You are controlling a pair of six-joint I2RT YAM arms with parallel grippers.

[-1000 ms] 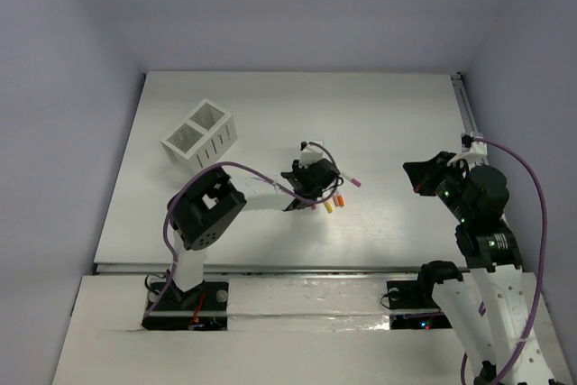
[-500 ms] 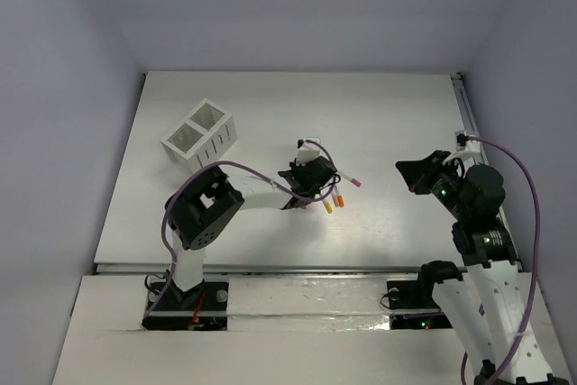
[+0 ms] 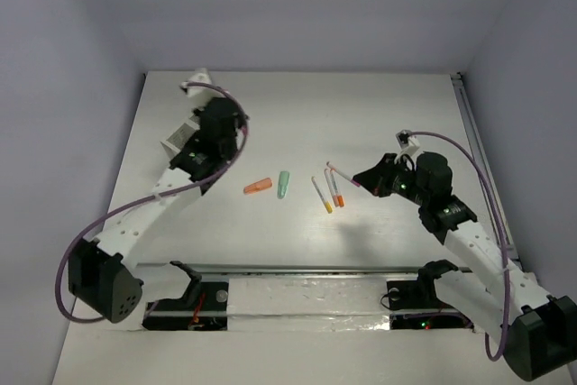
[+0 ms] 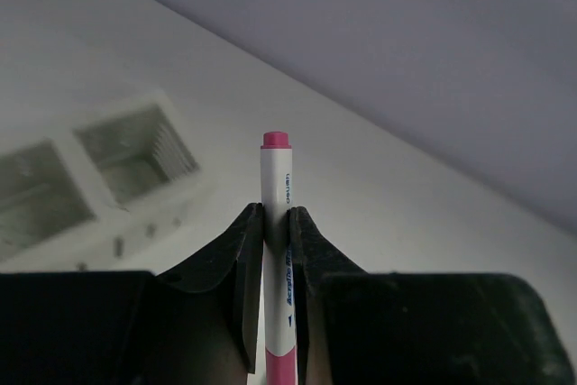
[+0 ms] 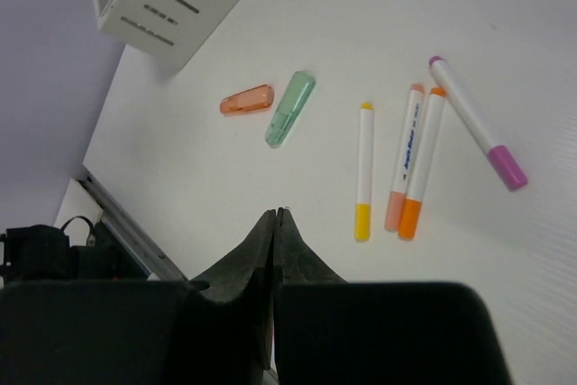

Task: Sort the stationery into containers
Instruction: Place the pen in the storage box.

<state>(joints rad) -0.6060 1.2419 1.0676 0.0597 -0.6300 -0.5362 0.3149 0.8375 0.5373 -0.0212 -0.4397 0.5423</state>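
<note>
In the left wrist view my left gripper (image 4: 275, 215) is shut on a white pen (image 4: 275, 178) with a magenta tip, held above the table beside the white two-compartment container (image 4: 90, 178). Seen from above, that arm covers most of the container (image 3: 176, 140) at the back left. The other stationery lies mid-table: an orange stub (image 5: 246, 99), a mint-green stub (image 5: 290, 107), a yellow-capped pen (image 5: 363, 171), a peach-capped pen (image 5: 404, 169), an orange-capped pen (image 5: 422, 161) and a magenta-capped pen (image 5: 471, 121). My right gripper (image 5: 277, 214) hovers shut and empty, just right of the pens (image 3: 332, 188).
A metal rail (image 3: 297, 269) runs along the near table edge, in front of the arm bases. Another rail (image 3: 473, 128) lines the right edge. Grey walls close in the table on the left, back and right.
My left arm has closed on the magenta-tipped pen at mid-table and swung it back left to the container. The right arm has reached leftward toward the pens, staying shut.
</note>
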